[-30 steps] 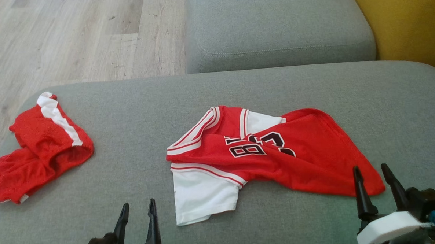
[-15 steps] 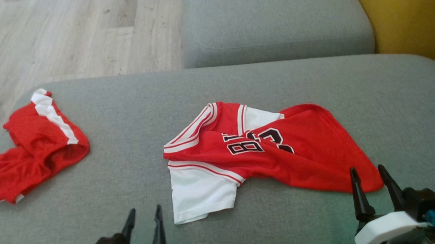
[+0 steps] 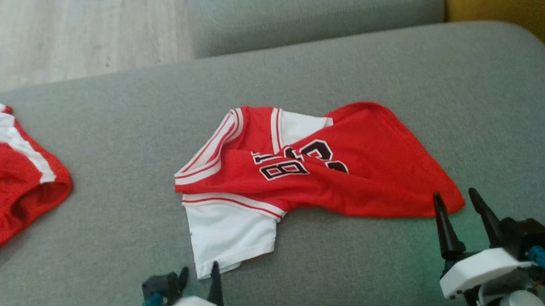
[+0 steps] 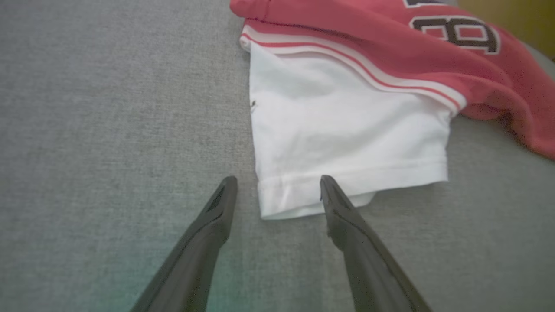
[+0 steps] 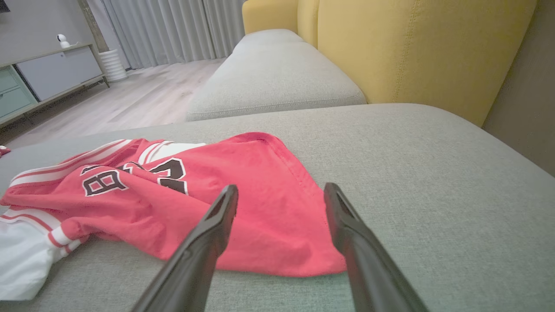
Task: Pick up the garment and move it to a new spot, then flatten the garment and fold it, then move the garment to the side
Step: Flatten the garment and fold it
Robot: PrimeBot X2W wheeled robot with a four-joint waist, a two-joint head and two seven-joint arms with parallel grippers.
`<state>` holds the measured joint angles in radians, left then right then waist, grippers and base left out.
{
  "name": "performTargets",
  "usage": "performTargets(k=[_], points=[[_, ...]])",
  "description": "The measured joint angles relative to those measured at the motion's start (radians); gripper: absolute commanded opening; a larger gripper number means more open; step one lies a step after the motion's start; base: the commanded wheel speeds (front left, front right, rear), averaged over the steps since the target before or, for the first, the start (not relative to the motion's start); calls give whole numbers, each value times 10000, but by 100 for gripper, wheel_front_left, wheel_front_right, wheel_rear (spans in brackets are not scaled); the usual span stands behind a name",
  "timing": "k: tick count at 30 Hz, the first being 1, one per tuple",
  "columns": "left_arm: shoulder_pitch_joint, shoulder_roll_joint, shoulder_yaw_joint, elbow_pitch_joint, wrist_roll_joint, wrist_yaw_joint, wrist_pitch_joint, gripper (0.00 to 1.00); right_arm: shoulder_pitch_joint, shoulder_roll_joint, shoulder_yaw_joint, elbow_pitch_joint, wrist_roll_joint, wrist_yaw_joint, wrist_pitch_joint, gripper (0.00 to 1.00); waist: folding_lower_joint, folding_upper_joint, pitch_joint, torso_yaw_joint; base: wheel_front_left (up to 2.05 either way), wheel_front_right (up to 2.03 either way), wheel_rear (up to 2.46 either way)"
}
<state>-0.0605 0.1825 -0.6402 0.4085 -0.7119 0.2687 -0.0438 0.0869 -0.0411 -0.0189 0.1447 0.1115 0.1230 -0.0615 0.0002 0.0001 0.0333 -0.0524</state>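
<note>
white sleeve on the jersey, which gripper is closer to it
Left. The left gripper is right at the white sleeve hem, open fingers framing its corner. The right gripper sits across the jersey, by its red bottom corner.

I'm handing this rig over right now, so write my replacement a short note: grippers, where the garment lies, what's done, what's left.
Crumpled red-and-white jersey with black numbers: lying mid grey fabric cushion.
Left gripper: open, empty, fingertips at the hem of the white sleeve.
Right gripper: open, empty, at the jersey's red bottom corner.
A second red garment with a white stripe lies at the cushion's left end.
Done: nothing; jersey not yet picked up.
Left: grasp, move, flatten, fold, set aside.
</note>
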Motion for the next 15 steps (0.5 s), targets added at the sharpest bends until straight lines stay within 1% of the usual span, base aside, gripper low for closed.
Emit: performTargets(k=[2,5,6,7,8,9,10,11,15], points=[[-251,-19,88,270,0,173,-2,100,-113,0,-82,-12,-77,0,-2,100,1,0,190,-145,0,0,0],[-591,-61,107,483,0,199,42,100,-195,0,-290,-4,-75,0,-4,100,0,0,444,-310,0,0,0],[-676,-81,88,516,2,184,88,85,-196,0,-422,33,-94,0,-4,100,-1,0,518,-349,0,0,0],[-760,-94,42,554,2,167,100,59,-201,0,-575,100,-157,0,0,100,0,0,585,-376,0,0,0],[-838,-94,31,585,4,123,104,36,-227,0,-723,199,-198,0,25,100,0,0,644,-392,0,0,0],[-903,-94,10,600,25,115,123,21,-295,0,-878,336,-272,0,127,100,-1,0,695,-397,0,0,0],[-973,-104,-38,608,61,92,174,3,-415,0,-1024,485,-359,0,217,100,-1,0,738,-390,0,0,0],[-1016,-138,-58,598,92,50,180,0,-575,0,-1175,642,-451,2,322,100,-1,0,770,-368,0,0,0],[-1035,-171,-86,430,186,-6,113,0,-1344,2,-1662,1465,-798,0,767,100,-1,0,863,-173,0,0,0]])
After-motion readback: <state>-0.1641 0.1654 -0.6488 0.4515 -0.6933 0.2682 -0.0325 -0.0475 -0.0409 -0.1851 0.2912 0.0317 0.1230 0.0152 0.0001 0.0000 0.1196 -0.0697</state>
